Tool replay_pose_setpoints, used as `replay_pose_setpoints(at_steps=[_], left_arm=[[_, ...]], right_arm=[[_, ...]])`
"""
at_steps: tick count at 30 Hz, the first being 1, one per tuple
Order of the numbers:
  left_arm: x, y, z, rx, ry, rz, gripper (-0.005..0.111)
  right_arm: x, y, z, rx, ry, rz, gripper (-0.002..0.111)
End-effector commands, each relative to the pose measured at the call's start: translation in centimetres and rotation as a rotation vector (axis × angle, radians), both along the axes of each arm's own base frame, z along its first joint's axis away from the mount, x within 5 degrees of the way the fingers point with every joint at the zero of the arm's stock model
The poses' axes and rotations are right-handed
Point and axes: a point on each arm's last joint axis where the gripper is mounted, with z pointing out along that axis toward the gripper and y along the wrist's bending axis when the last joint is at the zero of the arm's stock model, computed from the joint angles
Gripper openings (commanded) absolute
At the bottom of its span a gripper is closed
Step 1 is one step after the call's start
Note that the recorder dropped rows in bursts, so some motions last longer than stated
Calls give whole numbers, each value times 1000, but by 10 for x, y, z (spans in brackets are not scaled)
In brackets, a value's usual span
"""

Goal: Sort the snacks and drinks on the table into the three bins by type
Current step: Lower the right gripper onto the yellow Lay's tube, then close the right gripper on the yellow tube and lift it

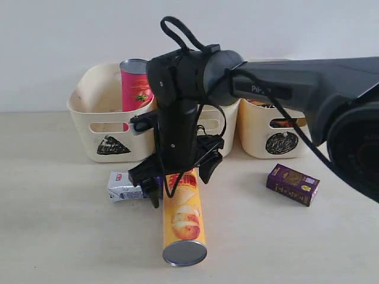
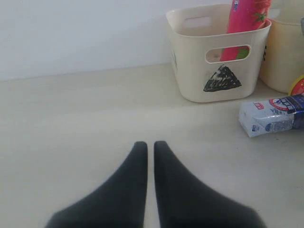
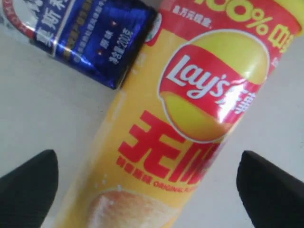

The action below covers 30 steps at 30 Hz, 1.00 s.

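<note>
- My right claw [image 3: 146, 161] is spread wide and holds nothing. Its tips stand on either side of the yellow tube [image 1: 183, 219] and, as far as I can tell, are clear of it.
- The tube lies flat on the worktop [image 1: 59, 236], metal end towards the exterior camera. The blue carton [image 3: 95, 42] sits just beside its far part, on one tip's side.
- I judge the step in hand to be the grasp. I'd centre the tube between the tips, come down past its widest line, then close slowly. A round tube will roll if one tip lands first.
- The tip by the carton needs watching, since it could pinch or shove it.
- The claw sits near the tube's middle, so the long body should hardly droop on the lift. I'd raise it gently.
- It likely belongs in the triangle bin [image 1: 89, 112], where the pink tube [image 1: 136, 86] already stands. I'd aim for the free side.
- My left claw [image 2: 148, 145] is closed and empty over bare worktop, well apart.
</note>
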Motion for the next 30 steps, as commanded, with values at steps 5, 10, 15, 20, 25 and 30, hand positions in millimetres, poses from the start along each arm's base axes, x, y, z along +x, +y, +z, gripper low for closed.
replay_pose_setpoints(at_steps=[5,10,15,20,25,30], left_arm=[[0,0,0,-7,-12,3,4],[0,0,0,-7,-12,3,4],[0,0,0,-7,-12,3,4],[0,0,0,-7,-12,3,4],[0,0,0,-7,-12,3,4],[0,0,0,-7,-12,3,4]], right_arm=[[4,-2,-18,-28,30,-21,91],[4,-2,-19,-28,31,-23,73],[4,-1,-23,-32,39,-29,69],[5,-1,-38,-53,62,-29,69],[5,-1,-39,-56,62,-26,51],[5,-1,-36,-53,57,-23,3]])
